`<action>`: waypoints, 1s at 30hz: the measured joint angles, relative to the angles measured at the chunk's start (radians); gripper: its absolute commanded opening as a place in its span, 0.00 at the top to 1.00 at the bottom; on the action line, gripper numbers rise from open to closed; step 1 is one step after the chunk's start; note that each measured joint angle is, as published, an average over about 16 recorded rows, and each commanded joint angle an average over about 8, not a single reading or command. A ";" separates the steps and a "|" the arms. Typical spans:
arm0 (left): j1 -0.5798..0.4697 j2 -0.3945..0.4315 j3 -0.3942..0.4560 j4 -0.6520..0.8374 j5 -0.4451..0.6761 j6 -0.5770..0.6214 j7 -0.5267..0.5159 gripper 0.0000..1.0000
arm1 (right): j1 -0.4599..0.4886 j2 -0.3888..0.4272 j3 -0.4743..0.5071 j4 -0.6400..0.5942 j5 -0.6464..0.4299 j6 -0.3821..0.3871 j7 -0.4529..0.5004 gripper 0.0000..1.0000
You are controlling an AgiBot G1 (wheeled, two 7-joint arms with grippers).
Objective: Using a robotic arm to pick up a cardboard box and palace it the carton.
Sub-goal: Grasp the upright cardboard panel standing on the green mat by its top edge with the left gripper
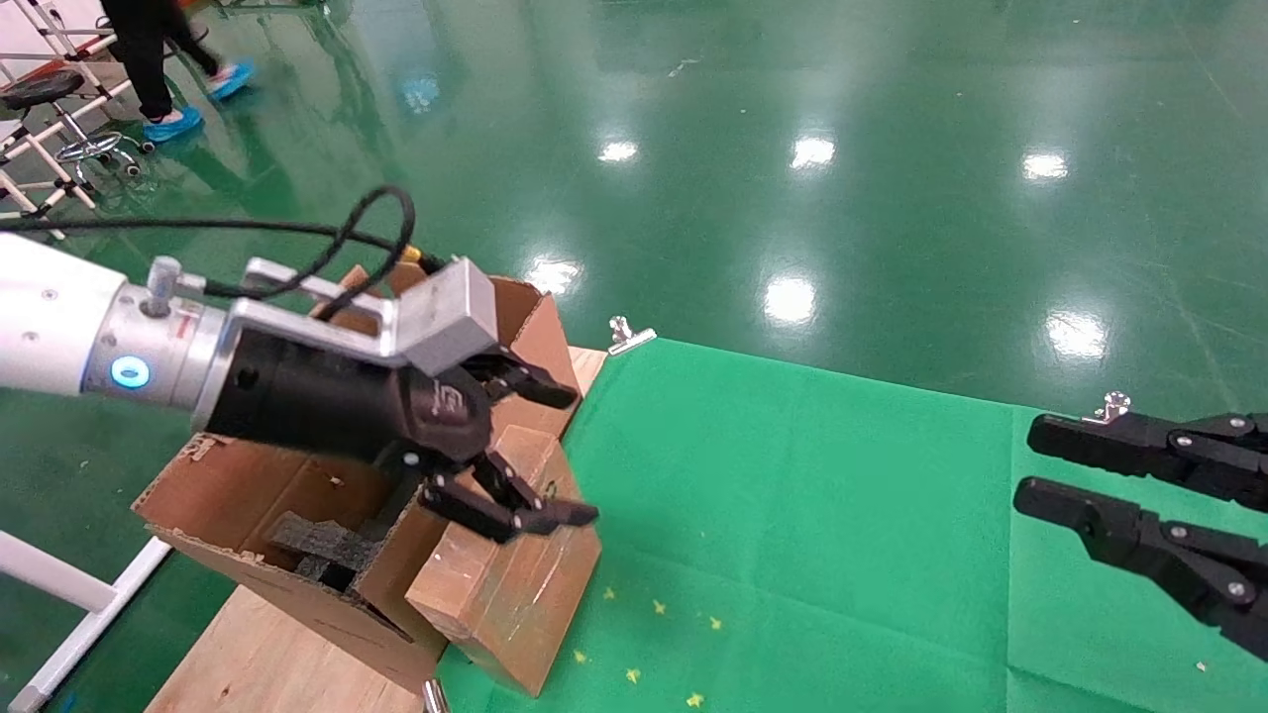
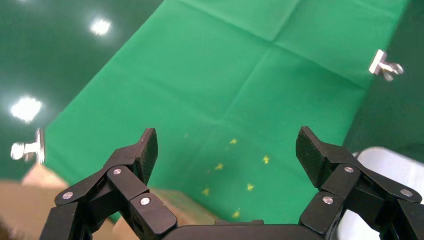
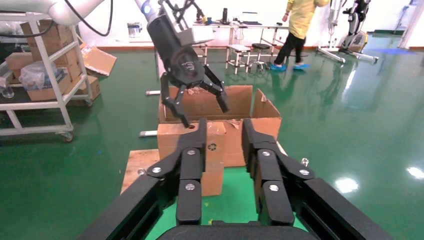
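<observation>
So the box (image 1: 510, 584) sits upright right under my left hand (image 1: 540, 456), beside the carton (image 1: 297, 495) at the desk (image 1: 792, 515) edge. That hand hovers just above it, fingers spread wide, gripping nothing. The carton's behind the hand, black foam (image 1: 322, 550) showing inside. My right hand (image 1: 1030, 460) is parked well off to the side over the green cloth, fingers slightly apart.

Brown cardboard box (image 1: 515, 584) with shiny tape; brown carton (image 1: 297, 495), black foam (image 1: 317, 545) inside; bright green cloth (image 1: 842, 525) with yellow specks; glossy dark green floor (image 1: 792, 149).
</observation>
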State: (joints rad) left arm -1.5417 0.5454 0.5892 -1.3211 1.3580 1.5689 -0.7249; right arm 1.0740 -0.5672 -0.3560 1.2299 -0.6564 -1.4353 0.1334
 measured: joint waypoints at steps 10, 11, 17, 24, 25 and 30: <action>-0.117 0.021 0.141 0.024 0.112 0.012 -0.269 0.00 | 0.000 0.000 0.000 0.000 0.000 0.000 0.000 1.00; -0.129 0.022 0.158 0.026 0.122 0.012 -0.297 0.00 | 0.000 0.000 0.000 0.000 0.000 0.000 0.000 1.00; -0.188 0.027 0.258 0.039 0.159 0.015 -0.440 0.00 | 0.000 0.000 0.000 0.000 0.000 0.000 0.000 1.00; -0.226 0.029 0.365 0.047 0.166 0.014 -0.538 0.00 | 0.000 0.000 0.000 0.000 0.000 0.000 0.000 1.00; -0.230 0.029 0.379 0.047 0.165 0.013 -0.547 0.00 | 0.000 0.000 0.000 0.000 0.000 0.000 0.000 1.00; -0.245 0.031 0.438 0.043 0.159 0.010 -0.585 0.00 | 0.000 0.000 0.000 0.000 0.000 0.000 0.000 1.00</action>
State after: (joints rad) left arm -1.7867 0.5767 1.0277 -1.2779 1.5174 1.5787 -1.3102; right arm 1.0740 -0.5672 -0.3560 1.2298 -0.6564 -1.4353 0.1334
